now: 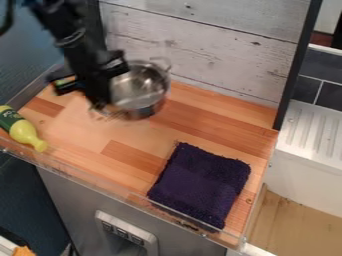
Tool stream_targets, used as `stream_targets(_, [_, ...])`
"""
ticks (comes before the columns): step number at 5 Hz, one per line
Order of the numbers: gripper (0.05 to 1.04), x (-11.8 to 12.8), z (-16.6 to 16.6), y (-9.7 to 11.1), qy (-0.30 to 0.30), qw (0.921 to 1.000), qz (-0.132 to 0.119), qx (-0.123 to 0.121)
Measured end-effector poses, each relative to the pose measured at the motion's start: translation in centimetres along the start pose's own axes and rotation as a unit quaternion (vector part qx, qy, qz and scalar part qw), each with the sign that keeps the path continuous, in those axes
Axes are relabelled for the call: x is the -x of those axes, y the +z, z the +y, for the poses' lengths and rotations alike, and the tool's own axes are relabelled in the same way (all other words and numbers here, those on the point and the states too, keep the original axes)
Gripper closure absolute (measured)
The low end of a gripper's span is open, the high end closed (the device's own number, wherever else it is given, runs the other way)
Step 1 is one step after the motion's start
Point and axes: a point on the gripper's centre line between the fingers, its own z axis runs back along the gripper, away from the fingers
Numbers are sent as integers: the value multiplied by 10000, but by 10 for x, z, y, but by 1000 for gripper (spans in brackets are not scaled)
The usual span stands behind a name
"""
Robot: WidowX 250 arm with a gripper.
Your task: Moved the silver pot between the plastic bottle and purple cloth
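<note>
Silver in colour, the pot point(148, 90) is by the worktop's point(73, 127) back edge, towards the back left corner. The black hand point(101, 104) overlaps its left side; blur hides how far open it is and whether it grips. The plastic bottle point(22, 130) lies at the front left corner, the purple cloth point(200, 185) near the front right.

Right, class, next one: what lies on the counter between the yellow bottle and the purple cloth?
Just bare wood: the camera view shows nothing on the counter between the bottle and the cloth. The pot is off that line, nearer the plank wall.
</note>
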Motion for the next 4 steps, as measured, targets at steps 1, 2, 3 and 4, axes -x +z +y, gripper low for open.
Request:
stream_targets(1, [1009,8,21,-5,-133,9998,-28,-177])
stream_targets(2, [1009,11,36,-11,-291,9992,-80,-257])
stream_targets(3, [1009,18,45,-30,-426,9984,49,-373])
stream_targets(4, [1009,25,53,-43,-514,9971,71,-554])
